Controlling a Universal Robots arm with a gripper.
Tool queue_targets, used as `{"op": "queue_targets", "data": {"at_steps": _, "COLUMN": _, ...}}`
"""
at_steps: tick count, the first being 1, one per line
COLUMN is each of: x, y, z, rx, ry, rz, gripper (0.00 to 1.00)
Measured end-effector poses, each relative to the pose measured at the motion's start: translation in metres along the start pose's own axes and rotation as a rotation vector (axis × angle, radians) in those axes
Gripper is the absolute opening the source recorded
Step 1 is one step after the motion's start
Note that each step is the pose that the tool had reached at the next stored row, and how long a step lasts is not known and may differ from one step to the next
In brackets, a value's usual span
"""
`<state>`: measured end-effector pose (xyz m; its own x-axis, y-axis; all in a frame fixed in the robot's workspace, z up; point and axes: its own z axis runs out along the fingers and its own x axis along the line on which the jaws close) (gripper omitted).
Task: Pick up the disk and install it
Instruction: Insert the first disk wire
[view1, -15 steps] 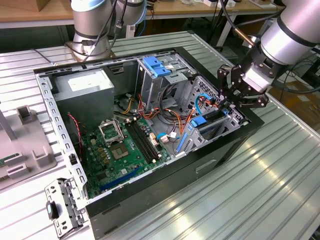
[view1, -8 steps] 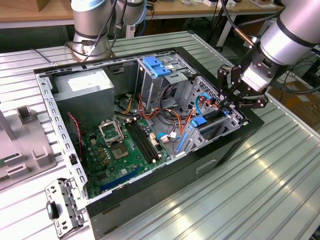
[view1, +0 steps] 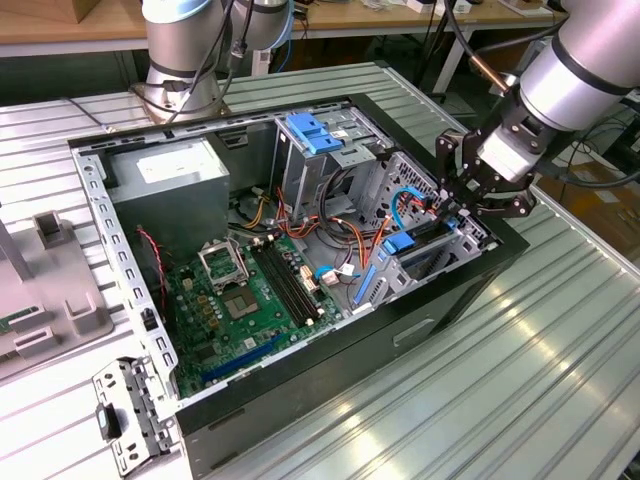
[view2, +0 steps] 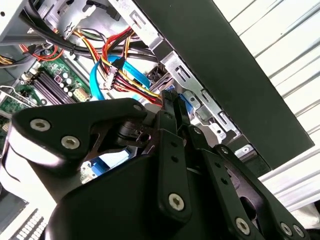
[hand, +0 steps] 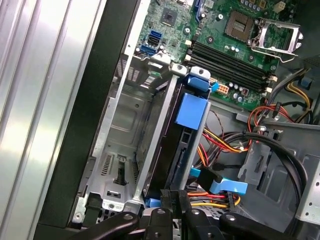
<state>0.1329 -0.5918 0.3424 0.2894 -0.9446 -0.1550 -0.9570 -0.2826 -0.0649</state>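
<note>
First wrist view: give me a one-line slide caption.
Disk with blue rails stands on edge in the metal bay beside the motherboard, hand at its end.

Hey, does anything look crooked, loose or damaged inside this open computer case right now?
Nothing stands out. The dark, blue-railed disk stands on edge in the metal drive bay, with the black gripper at its end.

Gripper (view1: 468, 203): you see it at the open case's (view1: 300, 385) corner on the exterior view's right, over the drive bay (hand: 122, 150).
Disk (hand: 172, 145): on edge in that bay — its near end right at the fingertips (hand: 172, 202).
Motherboard (view1: 245, 300): on the case floor, beyond the disk's far end from the fingers.
Cable bundle (view2: 117, 62): just beside the fingers, inside the case.
Power supply (view1: 165, 190): far corner — well apart from the fingers.
</note>
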Motion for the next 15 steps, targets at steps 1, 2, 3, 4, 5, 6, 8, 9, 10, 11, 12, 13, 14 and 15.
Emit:
{"op": "queue_targets", "data": {"at_steps": 1, "x": 0.0, "y": 0.0, "z": 0.0, "rx": 0.0009, "ry": 0.0004, "rz": 0.005, "gripper": 0.17}}
{"op": "queue_targets", "data": {"at_steps": 2, "x": 0.0, "y": 0.0001, "z": 0.0001, "rx": 0.0017, "ry": 0.0006, "rz": 0.009, "gripper": 0.17}}
{"op": "queue_targets", "data": {"at_steps": 3, "x": -0.0001, "y": 0.0004, "z": 0.0001, "rx": 0.0021, "ry": 0.0008, "rz": 0.013, "gripper": 0.17}}
{"op": "queue_targets", "data": {"at_steps": 4, "x": -0.0002, "y": 0.0007, "z": 0.0001, "rx": 0.0025, "ry": 0.001, "rz": 0.015, "gripper": 0.17}}
{"op": "queue_targets", "data": {"at_steps": 5, "x": -0.0004, "y": 0.0012, "z": 0.0, "rx": 0.0028, "ry": 0.0012, "rz": 0.016, "gripper": 0.17}}
{"op": "queue_targets", "data": {"at_steps": 6, "x": -0.0006, "y": 0.0017, "z": -0.0002, "rx": 0.0031, "ry": 0.0011, "rz": 0.017, "gripper": 0.17}}
{"op": "queue_targets", "data": {"at_steps": 8, "x": -0.0012, "y": 0.0031, "z": -0.0012, "rx": 0.0036, "ry": 0.0008, "rz": 0.019, "gripper": 0.17}}
{"op": "queue_targets", "data": {"at_steps": 9, "x": -0.0016, "y": 0.0039, "z": -0.0022, "rx": 0.0039, "ry": 0.0007, "rz": 0.019, "gripper": 0.17}}
{"op": "queue_targets", "data": {"at_steps": 10, "x": -0.002, "y": 0.0046, "z": -0.0034, "rx": 0.0043, "ry": 0.001, "rz": 0.02, "gripper": 0.17}}
{"op": "queue_targets", "data": {"at_steps": 11, "x": -0.0025, "y": 0.0056, "z": -0.0047, "rx": 0.005, "ry": 0.0008, "rz": 0.02, "gripper": 0.17}}
{"op": "queue_targets", "data": {"at_steps": 12, "x": -0.0029, "y": 0.0066, "z": -0.0053, "rx": 0.0054, "ry": 0.0005, "rz": 0.02, "gripper": 0.17}}
{"op": "queue_targets", "data": {"at_steps": 13, "x": -0.0039, "y": 0.0098, "z": -0.0055, "rx": 0.0066, "ry": -0.0016, "rz": 0.02, "gripper": 0.17}}
{"op": "queue_targets", "data": {"at_steps": 14, "x": -0.0046, "y": 0.012, "z": -0.0056, "rx": 0.0074, "ry": -0.004, "rz": 0.02, "gripper": 0.17}}
{"op": "queue_targets", "data": {"at_steps": 15, "x": -0.0051, "y": 0.0137, "z": -0.0058, "rx": 0.0079, "ry": -0.0056, "rz": 0.02, "gripper": 0.17}}
